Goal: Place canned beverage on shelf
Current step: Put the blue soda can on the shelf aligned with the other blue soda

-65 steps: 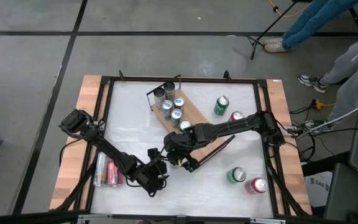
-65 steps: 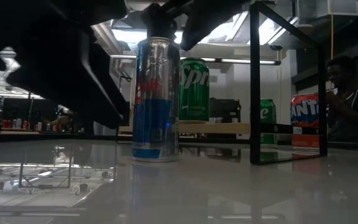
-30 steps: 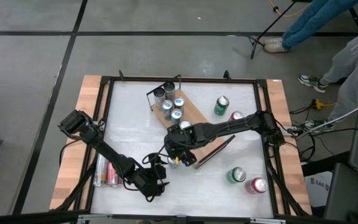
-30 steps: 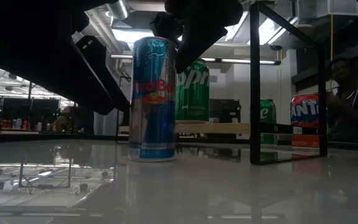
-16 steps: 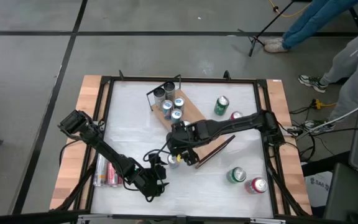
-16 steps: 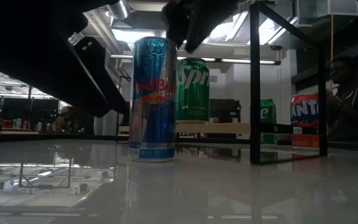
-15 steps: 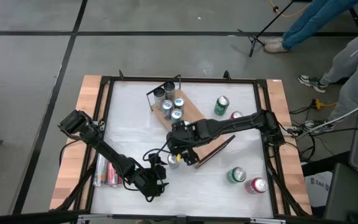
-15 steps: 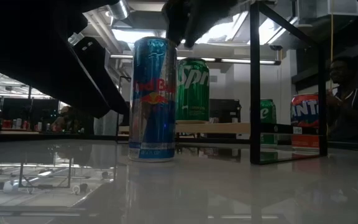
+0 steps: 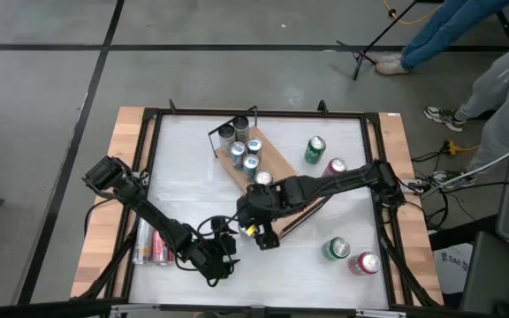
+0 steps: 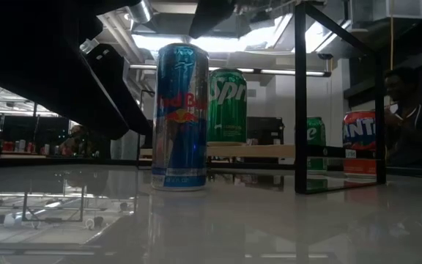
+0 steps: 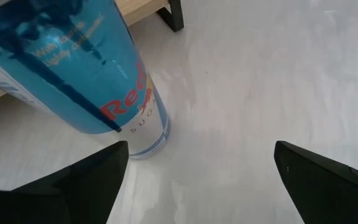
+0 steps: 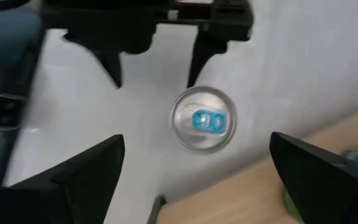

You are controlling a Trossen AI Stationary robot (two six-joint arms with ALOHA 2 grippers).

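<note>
A tall blue-and-silver canned beverage (image 10: 182, 117) stands upright on its base on the white table, just off the near end of the shelf (image 9: 277, 160). The shelf is a slanted wooden board with black rails, and several cans stand on it. My right gripper (image 12: 197, 180) hangs open above the can's top (image 12: 204, 119), fingers pointing down and clear of it. My left gripper (image 11: 201, 177) is open low over the table. It points at the can (image 11: 73, 74), which stands off to one side of its fingers, untouched.
Two cans lie at the table's left edge (image 9: 152, 244). Green (image 9: 315, 150) and red (image 9: 336, 166) cans stand at the far right, and another pair (image 9: 350, 256) at the near right. The shelf's black rail (image 10: 300, 95) stands right of the can. People are beyond the right edge.
My right gripper has risen from the can's top, rolled about its own axis and drifted a little toward the near edge, staying open. The can stands where it was.
</note>
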